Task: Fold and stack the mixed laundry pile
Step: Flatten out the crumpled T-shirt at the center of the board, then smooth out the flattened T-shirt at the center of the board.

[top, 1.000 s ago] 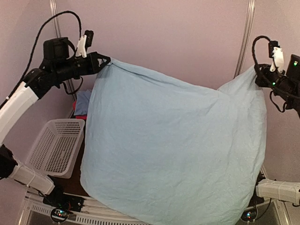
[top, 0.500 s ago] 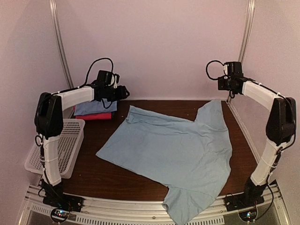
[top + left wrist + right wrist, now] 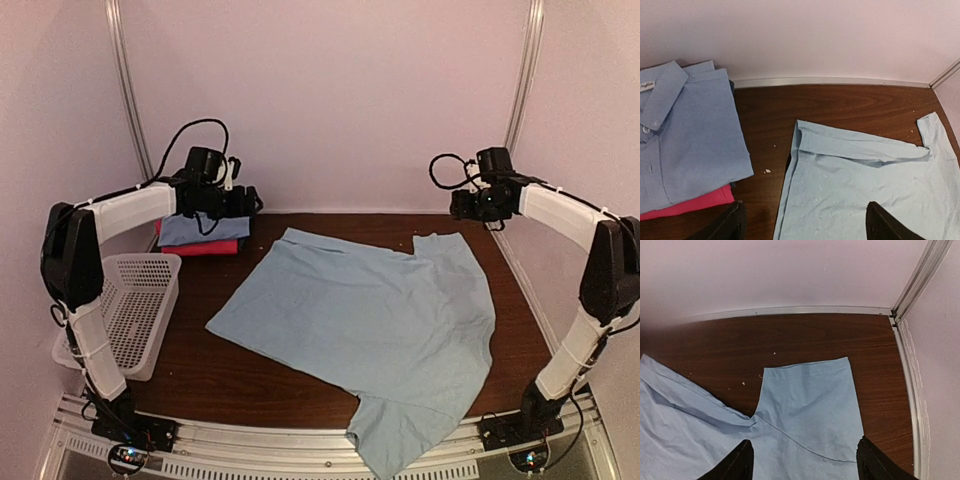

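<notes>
Basket (image 3: 120, 310): left of the shirt (image 3: 370, 330).
Folded polo (image 3: 685, 135): atop magenta cloth (image 3: 715, 196), beside the shirt's far-left corner.
Left gripper (image 3: 805, 227): arm stretched level, hovering above that corner, fingers wide, empty.
Shirt: spread flat on the table (image 3: 240, 370).
Right gripper (image 3: 802, 462): arm stretched level, above the shirt's far-right sleeve, fingers wide, empty.
</notes>
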Robot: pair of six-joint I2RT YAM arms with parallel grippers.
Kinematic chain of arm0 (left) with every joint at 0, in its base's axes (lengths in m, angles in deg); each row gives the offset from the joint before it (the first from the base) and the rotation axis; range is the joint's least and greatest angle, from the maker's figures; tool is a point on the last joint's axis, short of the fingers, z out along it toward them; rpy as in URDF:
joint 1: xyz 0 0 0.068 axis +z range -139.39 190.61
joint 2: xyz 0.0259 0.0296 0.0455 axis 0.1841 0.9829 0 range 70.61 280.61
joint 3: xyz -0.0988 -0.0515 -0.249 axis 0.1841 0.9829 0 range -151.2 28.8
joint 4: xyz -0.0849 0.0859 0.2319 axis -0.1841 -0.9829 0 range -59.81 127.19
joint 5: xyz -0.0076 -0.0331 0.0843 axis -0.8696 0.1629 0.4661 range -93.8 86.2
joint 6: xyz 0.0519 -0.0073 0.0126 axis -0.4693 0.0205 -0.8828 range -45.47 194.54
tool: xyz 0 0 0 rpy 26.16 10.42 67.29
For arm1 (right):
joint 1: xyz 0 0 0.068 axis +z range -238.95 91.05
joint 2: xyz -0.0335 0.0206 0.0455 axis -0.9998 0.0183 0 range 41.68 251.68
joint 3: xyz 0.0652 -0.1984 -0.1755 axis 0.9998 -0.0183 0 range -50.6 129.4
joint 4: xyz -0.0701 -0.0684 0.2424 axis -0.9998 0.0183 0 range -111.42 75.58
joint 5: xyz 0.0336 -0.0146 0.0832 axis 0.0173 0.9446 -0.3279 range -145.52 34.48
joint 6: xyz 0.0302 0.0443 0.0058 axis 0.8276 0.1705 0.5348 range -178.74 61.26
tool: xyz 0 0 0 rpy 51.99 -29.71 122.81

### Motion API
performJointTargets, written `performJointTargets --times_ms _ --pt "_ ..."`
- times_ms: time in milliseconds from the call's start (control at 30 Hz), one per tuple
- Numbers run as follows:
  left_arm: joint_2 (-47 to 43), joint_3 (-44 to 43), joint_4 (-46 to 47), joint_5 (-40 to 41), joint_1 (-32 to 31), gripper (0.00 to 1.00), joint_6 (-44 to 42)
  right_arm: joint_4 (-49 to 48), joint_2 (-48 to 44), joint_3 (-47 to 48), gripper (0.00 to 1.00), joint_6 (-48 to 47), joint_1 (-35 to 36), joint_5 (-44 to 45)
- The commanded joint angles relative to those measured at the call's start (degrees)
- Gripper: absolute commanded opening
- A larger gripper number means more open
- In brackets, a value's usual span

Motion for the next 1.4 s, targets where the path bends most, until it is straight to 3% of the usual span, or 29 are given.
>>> performJointTargets --times_ms 0,267,433,600,733,867,1100,1367 --pt "0.4 6.2 -2.3 -1.0 -5.3 0.8 -5.1 -3.1 -1.9 -9.7 0.69 2.6 2.0 -2.5" --pt "1.1 15.2 -4.9 3.2 -10.3 0.64 -1.8 -1.6 11.0 -8.8 0.57 3.6 1.7 3.4" --pt "-1.6 22.6 -4.8 3.9 -10.5 0.61 0.2 1.6 20.9 0.3 0.52 1.9 1.2 6.0" --pt "-5.9 23.8 -0.9 6.1 -10.4 0.61 0.2 5.5 30.0 11.7 0.49 -0.3 0.9 8.4" --pt "0.4 11.3 -3.0 6.2 -9.2 0.62 -1.5 9.8 37.0 22.8 0.48 -2.6 0.7 8.9" --pt "11.0 -5.3 -3.7 4.6 -6.3 0.6 -3.3 12.2 38.0 27.3 0.48 -2.9 0.7 8.2" --pt "29.9 -33.2 -9.0 -0.6 -2.7 0.53 -4.1 2.6 18.5 9.7 0.55 -2.3 4.9 -2.8" --pt "37.0 -36.5 -4.7 -1.4 -2.4 0.52 -5.2 -2.3 8.7 -4.5 0.54 -1.5 19.1 -7.9"
